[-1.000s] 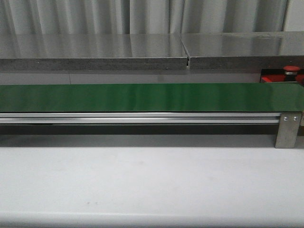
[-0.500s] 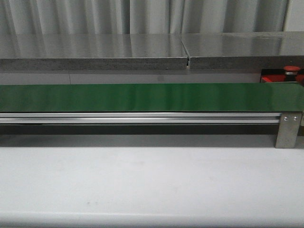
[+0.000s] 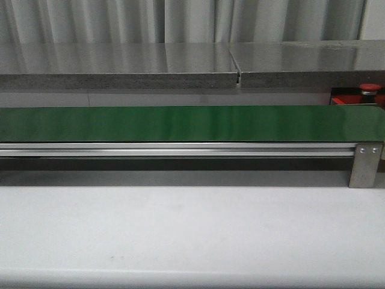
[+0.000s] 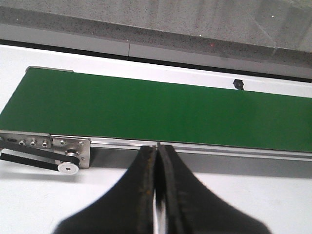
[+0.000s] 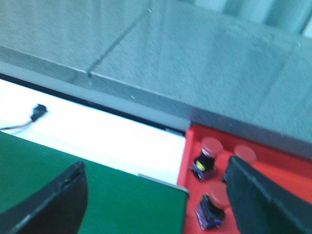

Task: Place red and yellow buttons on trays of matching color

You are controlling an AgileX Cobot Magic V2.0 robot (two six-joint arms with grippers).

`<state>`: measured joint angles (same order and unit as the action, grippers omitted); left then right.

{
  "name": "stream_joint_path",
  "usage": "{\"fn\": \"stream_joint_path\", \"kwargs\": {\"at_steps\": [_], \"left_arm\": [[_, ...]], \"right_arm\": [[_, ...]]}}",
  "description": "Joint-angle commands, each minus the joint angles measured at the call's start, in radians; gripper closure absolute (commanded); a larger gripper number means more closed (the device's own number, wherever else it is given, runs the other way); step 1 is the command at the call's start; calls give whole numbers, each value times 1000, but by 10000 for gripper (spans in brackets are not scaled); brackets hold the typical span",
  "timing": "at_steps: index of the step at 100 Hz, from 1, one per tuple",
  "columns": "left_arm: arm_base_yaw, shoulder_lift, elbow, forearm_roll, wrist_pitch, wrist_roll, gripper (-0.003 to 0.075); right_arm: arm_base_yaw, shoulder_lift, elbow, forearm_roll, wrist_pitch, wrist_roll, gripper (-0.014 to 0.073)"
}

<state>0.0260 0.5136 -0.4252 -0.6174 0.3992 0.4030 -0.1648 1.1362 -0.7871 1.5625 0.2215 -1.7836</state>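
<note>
**Left pincer pressed together, right pincer spread by the red tray**

Left gripper [image 4: 157, 195] reads as pressed together on my wrist feed: its two dark fingers [image 4: 141, 195] meet along a thin seam with nothing between them. It hangs above the white table [image 4: 39, 204], on the near side of the green belt [image 4: 156, 114]. I can see the belt's end plate with its screws and a small pulley [image 4: 65, 168] with a black drive band. Beyond the belt lies a small dark fitting [image 4: 238, 84] on the white surface.

On my right wrist feed, the right gripper [image 5: 156, 195] is spread wide, with one dark finger [image 5: 53, 202] at each side of the picture and nothing held between. It hovers over the end of the belt [image 5: 122, 204], where the belt meets the red tray [image 5: 287, 170]. I count three red buttons on that tray, each with a dark base: one [image 5: 205, 157] nearest the tray's rim, a second [image 5: 213, 202] just beside it, and a third [image 5: 243, 153] partly hidden by the gripper finger. The feed is blurred, so I cannot read finer detail. A small black connector [image 5: 37, 112] with a wire lies on the white strip behind the belt.

From the front camera, neither arm shows. The belt [image 3: 180, 123] runs across the full width with nothing on it, and the tray [image 3: 349, 96] peeps out at the far right behind it, with one red button [image 3: 369, 89] visible.
</note>
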Motion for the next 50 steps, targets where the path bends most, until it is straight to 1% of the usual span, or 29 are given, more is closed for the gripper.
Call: {"fn": "stream_joint_path", "kwargs": {"at_steps": [1,12,17,22,34,50], "left_arm": [[-7,2,-28,-24,-58,0,741],[-7,2,-28,-24,-58,0,741],[-7,2,-28,-24,-58,0,741],[-7,2,-28,-24,-58,0,741],[-7,2,-28,-24,-58,0,741],[-7,2,-28,-24,-58,0,741]], "right_arm": [[57,-72,-1,17,-36,-4,13],[107,-140,54,17,-38,-4,13],[117,-181,81,39,-40,-2,17],[118,-221,112,66,-36,-1,39],[118,-323,177,97,-37,-1,153],[118,-459,241,104,-15,-1,344]]}}
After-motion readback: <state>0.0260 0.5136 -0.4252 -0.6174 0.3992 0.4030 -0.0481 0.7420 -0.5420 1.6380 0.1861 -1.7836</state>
